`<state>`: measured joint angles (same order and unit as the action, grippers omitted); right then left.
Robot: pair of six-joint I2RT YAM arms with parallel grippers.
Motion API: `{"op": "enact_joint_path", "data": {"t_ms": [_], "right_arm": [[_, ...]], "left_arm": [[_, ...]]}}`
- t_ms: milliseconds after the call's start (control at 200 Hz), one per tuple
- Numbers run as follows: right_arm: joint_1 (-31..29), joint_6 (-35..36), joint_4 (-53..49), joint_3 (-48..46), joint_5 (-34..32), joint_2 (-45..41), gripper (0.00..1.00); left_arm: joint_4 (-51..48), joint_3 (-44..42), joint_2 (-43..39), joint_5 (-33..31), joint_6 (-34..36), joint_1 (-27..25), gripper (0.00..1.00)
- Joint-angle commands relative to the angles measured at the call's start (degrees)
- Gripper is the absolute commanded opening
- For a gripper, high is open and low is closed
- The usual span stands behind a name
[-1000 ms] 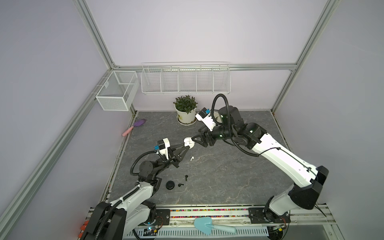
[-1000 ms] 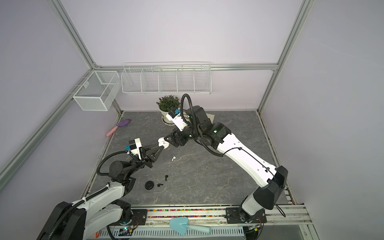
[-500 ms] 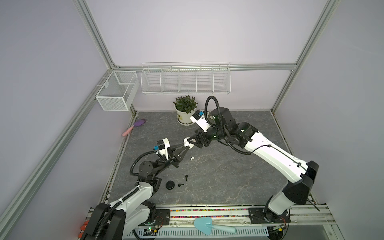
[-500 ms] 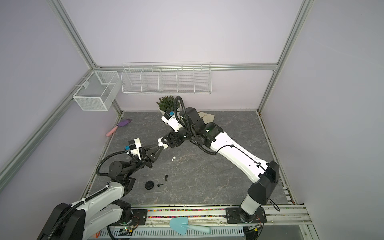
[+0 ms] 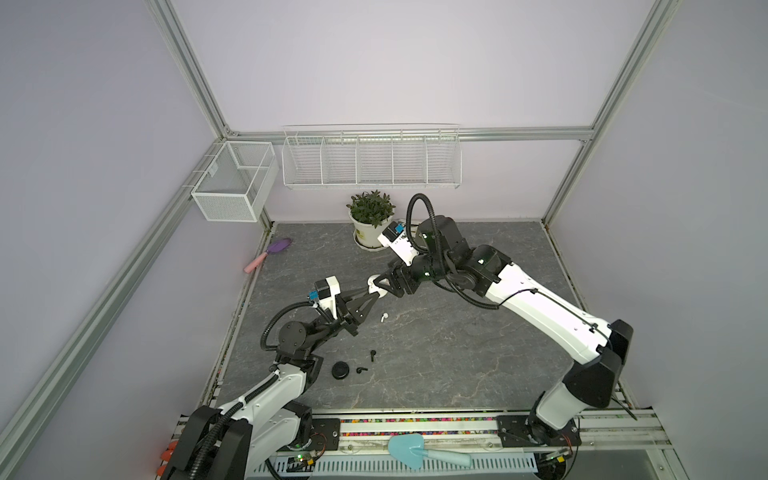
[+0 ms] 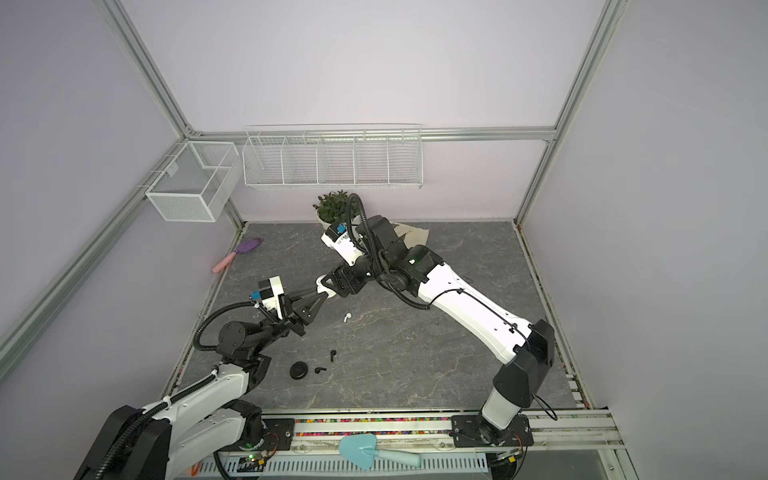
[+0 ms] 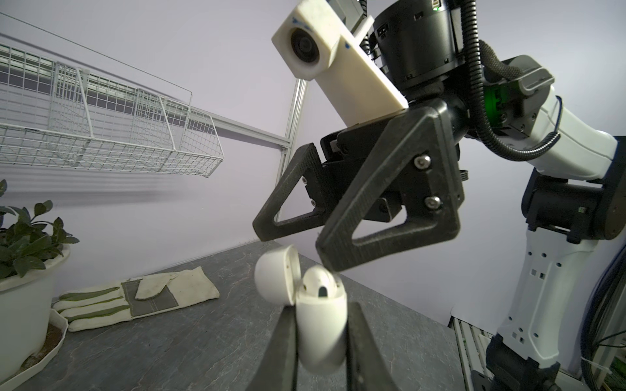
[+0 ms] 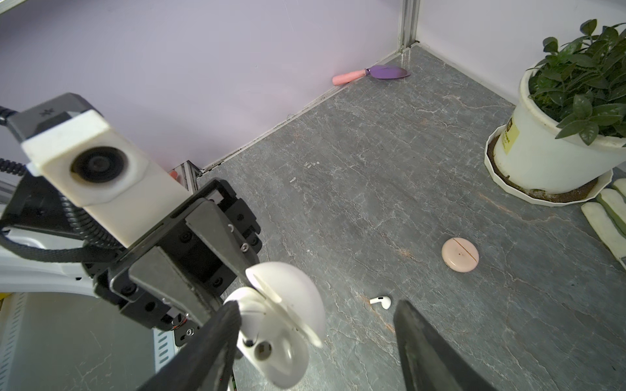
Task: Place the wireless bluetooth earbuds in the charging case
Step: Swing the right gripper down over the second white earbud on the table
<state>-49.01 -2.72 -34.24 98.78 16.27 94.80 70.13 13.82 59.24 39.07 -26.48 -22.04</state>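
The gray table (image 5: 457, 353) is the biggest thing I see. My right gripper (image 7: 291, 245) hangs just above the white charging case (image 7: 321, 325), jaws spread wide, holding nothing. My left gripper (image 5: 371, 296) is squeezed tight on that case, up off the table, lid flipped back. One white earbud (image 7: 320, 282) sits inside it. Another white earbud (image 5: 383, 317) lies on the table below, and two black earbuds (image 5: 372, 354) lie farther off

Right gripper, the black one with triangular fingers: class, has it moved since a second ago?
Yes. In both top views the right gripper has shifted a little left, toward the left wall, judged against the white-potted green plant behind it.
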Motion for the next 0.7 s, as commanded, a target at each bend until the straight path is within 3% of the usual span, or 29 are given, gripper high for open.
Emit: {"op": "enact_joint_path", "data": {"t_ms": [0, 195, 315, 410, 510, 605, 695], "right_arm": [[-0.4, 1.5, -1.8, 2.0, -1.0, 0.3, 0.74], [0.3, -0.3, -0.3, -1.0, -3.1, -6.9, 0.76], [2.1, -4.6, 3.4, -7.8, -5.6, -11.3, 0.75], [3.8, -10.5, 5.0, -14.1, -11.2, -12.5, 0.74], [4.0, -20.4, 6.8, -20.0, -17.3, -10.9, 0.70], [3.8, -27.5, 9.0, -22.8, -17.5, -6.2, 0.66], [3.8, -29.8, 9.2, -20.8, -16.2, 0.9, 0.63]], "left_arm": [[1.0, 0.4, -0.7, 0.4, 0.5, -0.2, 0.00], [-2.3, -1.1, -3.1, -2.8, 0.1, -0.3, 0.00], [-6.9, -1.6, -6.6, -4.9, 0.3, -0.2, 0.00], [-11.3, -1.7, -10.2, -6.5, 0.3, -0.2, 0.00], [-18.4, -0.8, -14.7, -8.9, 1.0, -0.2, 0.00], [-25.5, 0.4, -18.8, -11.6, 2.0, -0.3, 0.00], [-27.6, 0.4, -20.3, -14.0, 1.9, -0.2, 0.00]]}}
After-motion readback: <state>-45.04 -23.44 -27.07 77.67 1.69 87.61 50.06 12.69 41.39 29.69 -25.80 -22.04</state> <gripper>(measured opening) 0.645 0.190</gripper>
